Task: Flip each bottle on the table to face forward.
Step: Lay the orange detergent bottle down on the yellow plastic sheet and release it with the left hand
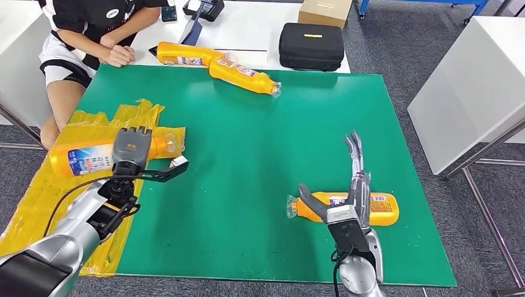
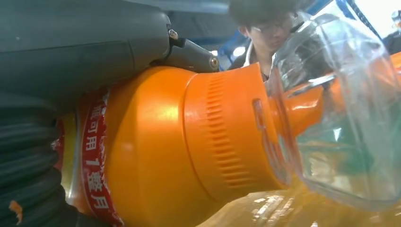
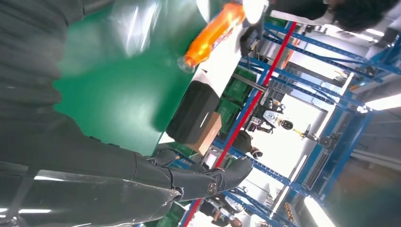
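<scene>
bottle (image 1: pixel 83 159) gripped by left hand (image 1: pixel 131 150), right hand (image 1: pixel 350 201) spread open over second bottle (image 1: pixel 377 210) on green mat (image 1: pixel 247 154)

two bottles (image 1: pixel 216 65) far side, case (image 1: pixel 311 46) behind

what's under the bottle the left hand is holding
Crinkled yellow plastic sheet lies under the bottle in the left hand, spreading along the green mat edge. What the sheet covers is hidden.
</scene>
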